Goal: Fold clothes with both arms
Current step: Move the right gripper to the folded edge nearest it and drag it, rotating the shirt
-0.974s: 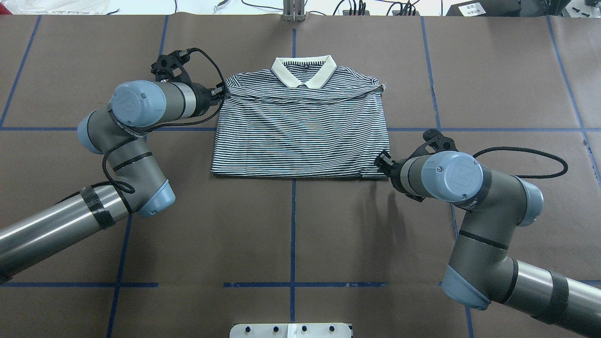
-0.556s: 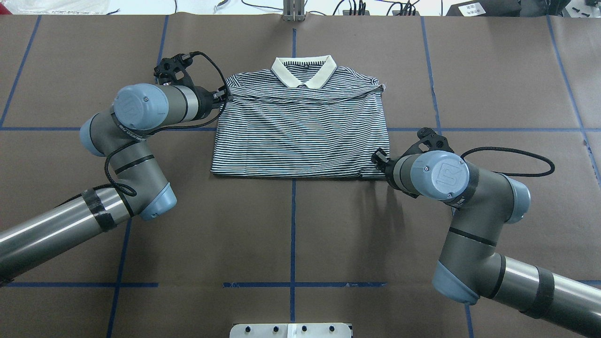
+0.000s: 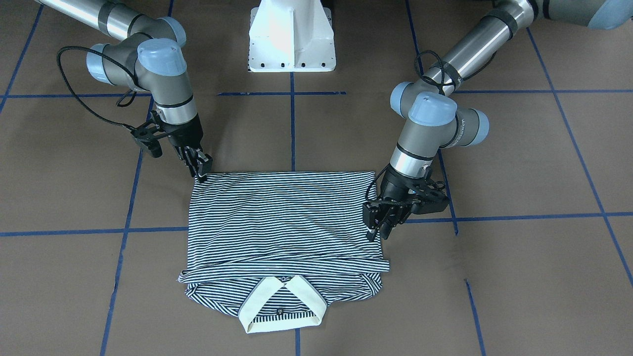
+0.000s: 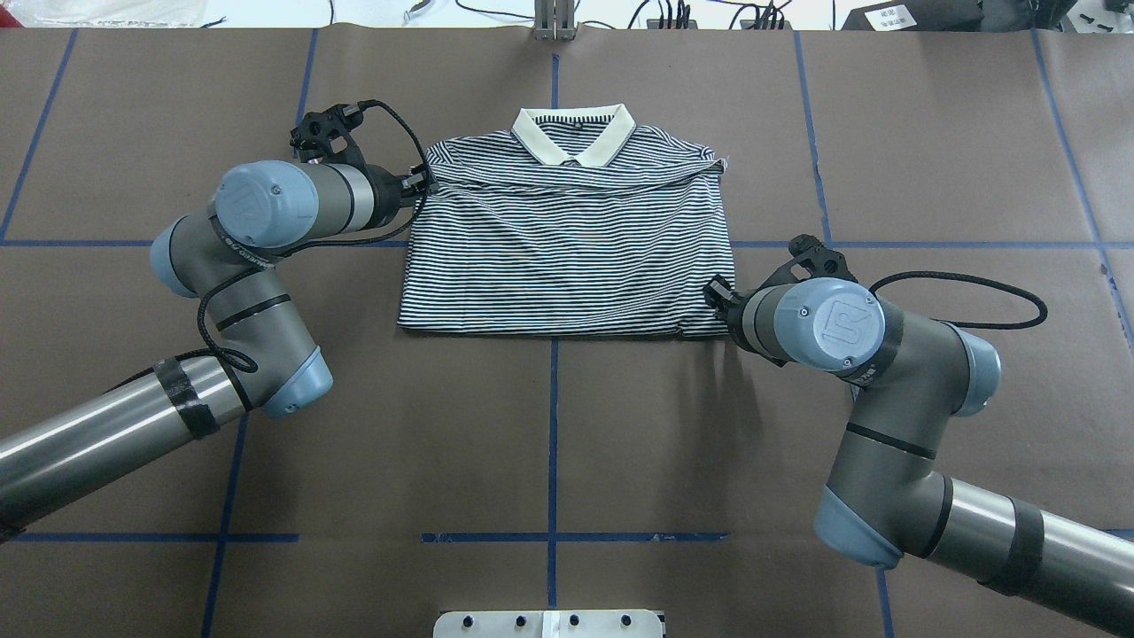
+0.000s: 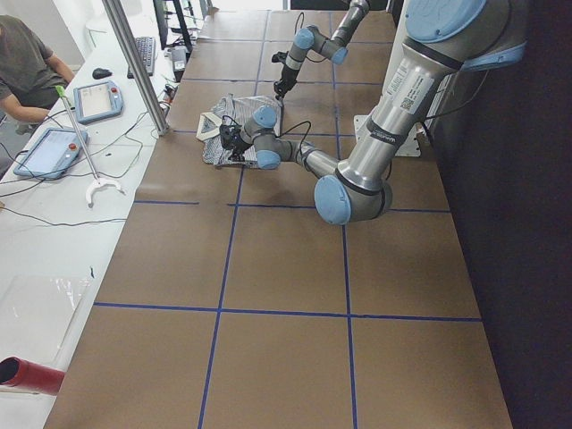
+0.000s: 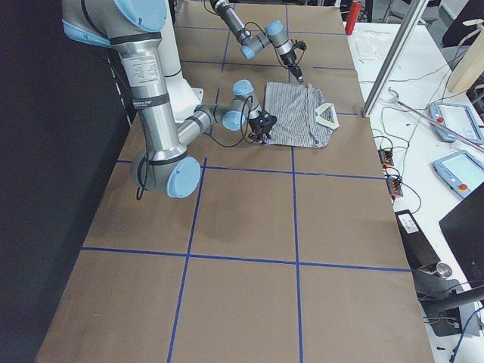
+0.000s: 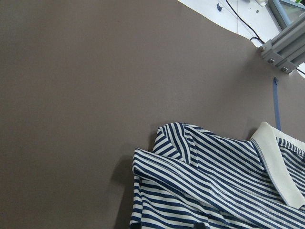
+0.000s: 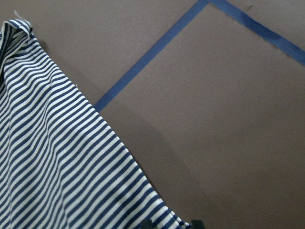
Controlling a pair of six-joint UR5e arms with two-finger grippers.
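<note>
Brown paper taped with blue lines covers the table, where the polo shirt is laid centre-far, collar away, already folded to a rectangle. Over the last second the right gripper was brought to its near right corner and the left gripper nudged onto the far left shoulder edge. Both finger pairs appear parted, so a grasp is judged imminent.
</note>
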